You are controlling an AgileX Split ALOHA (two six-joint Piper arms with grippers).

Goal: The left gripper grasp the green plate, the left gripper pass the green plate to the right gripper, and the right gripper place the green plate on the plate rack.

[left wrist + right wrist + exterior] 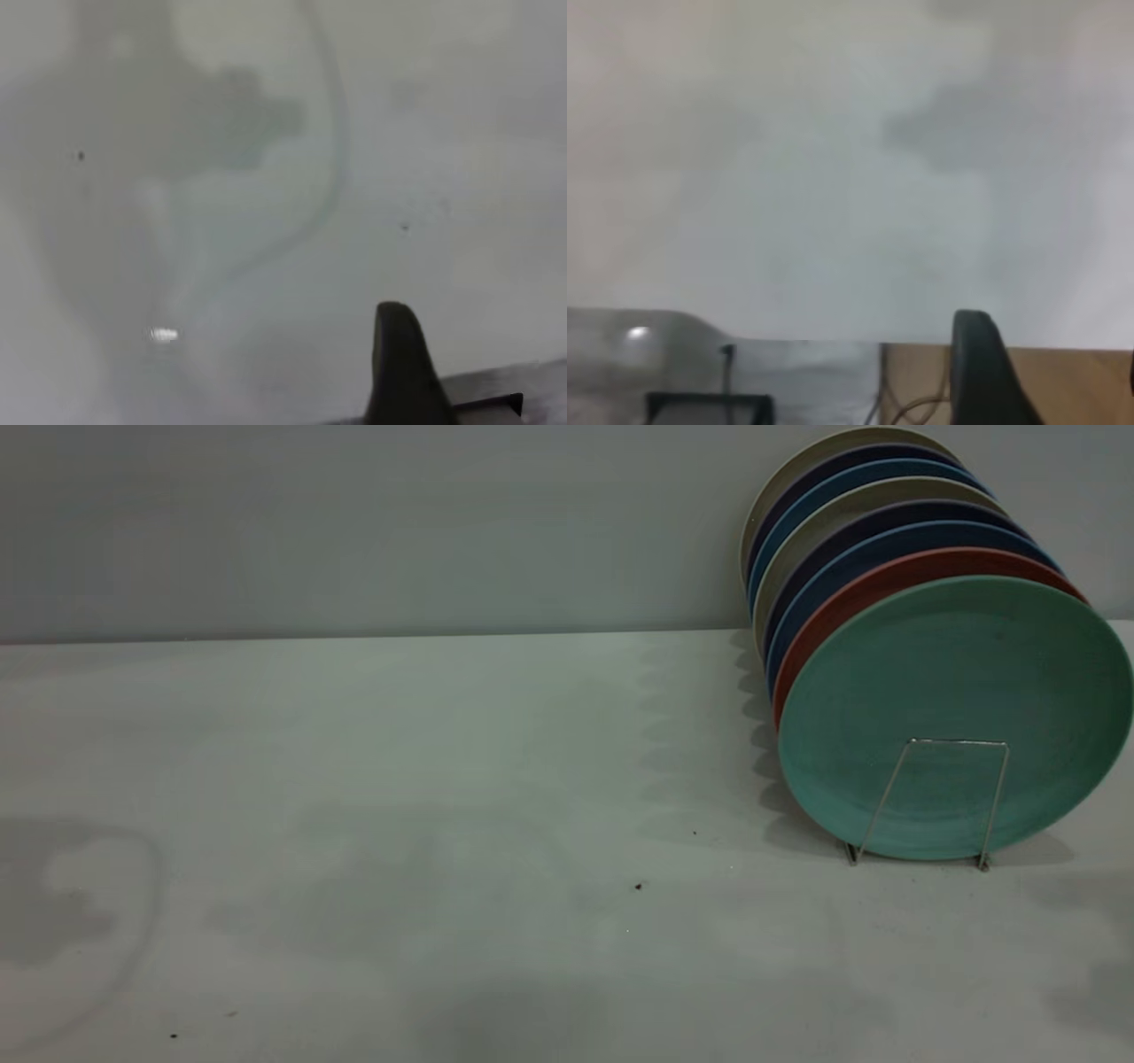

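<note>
White tabletop (443, 779), green plate (957, 691) upright in plate rack (930, 797), away from fingers, finger spread unclear.

green plate (952, 691) stands upright on edge in the plate rack (930, 802), frontmost of the row, face toward the exterior camera, tilted slightly back against the salmon plate behind it. rack's front wire loop crosses its lower face.

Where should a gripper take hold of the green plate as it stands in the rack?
Probably the upper rim of the green plate, coming from above. It stands on edge at the front of the plate rack, with the salmon-pink plate close behind.
</note>
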